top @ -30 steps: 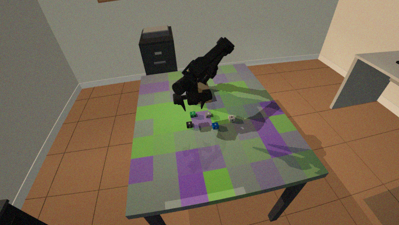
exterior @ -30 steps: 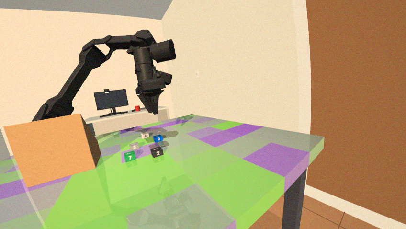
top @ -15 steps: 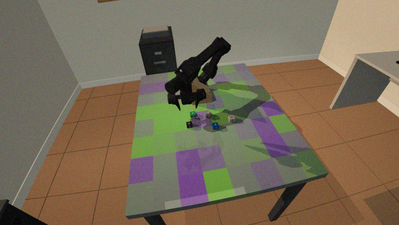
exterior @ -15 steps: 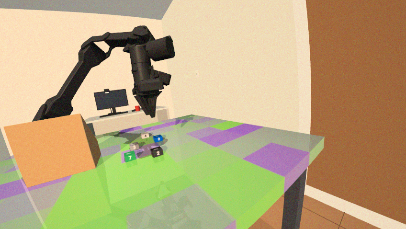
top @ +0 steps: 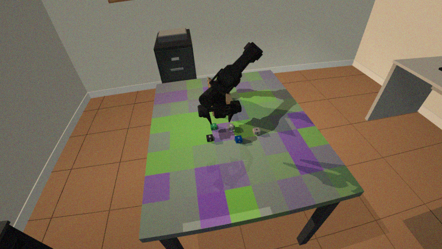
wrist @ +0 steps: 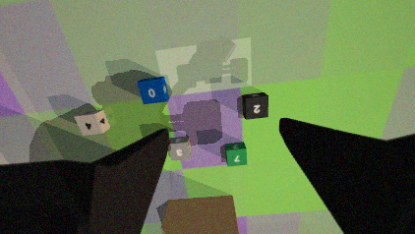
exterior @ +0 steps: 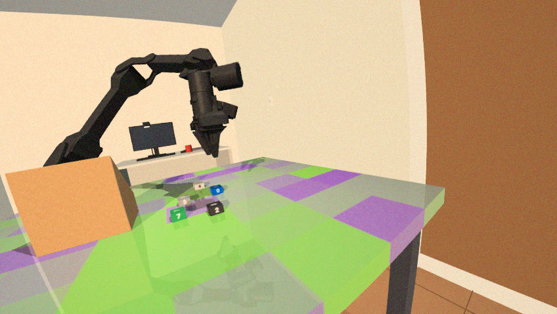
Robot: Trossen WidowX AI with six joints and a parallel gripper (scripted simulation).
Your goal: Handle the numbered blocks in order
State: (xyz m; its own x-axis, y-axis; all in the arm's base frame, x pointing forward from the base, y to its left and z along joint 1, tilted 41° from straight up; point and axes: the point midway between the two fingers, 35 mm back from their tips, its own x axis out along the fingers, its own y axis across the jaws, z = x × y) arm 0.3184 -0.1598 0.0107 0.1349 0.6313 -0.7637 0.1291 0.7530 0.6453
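My gripper (top: 220, 123) (exterior: 214, 155) (wrist: 222, 129) is open and empty, high above the table. Below it sit five blocks. The blue block (top: 238, 139) (exterior: 217, 190) (wrist: 152, 90) shows 0. The black block (top: 210, 138) (exterior: 215, 209) (wrist: 255, 106) shows 2. The grey block (top: 231, 126) (exterior: 184, 201) (wrist: 180, 148) shows 3, close to the left finger's tip in the wrist view. The white block (top: 256, 131) (exterior: 198, 186) (wrist: 92, 123) shows 4. The green block (top: 213, 126) (exterior: 178, 215) (wrist: 236, 154) shows 7.
A large orange-brown box (exterior: 73, 202) (wrist: 201, 216) stands on the patchwork table (top: 173, 213) (exterior: 351, 230), near the arm's base. The arm's shadow falls around the blocks. A desk with a monitor (exterior: 152, 136) and a filing cabinet (top: 175, 58) stand beyond the table.
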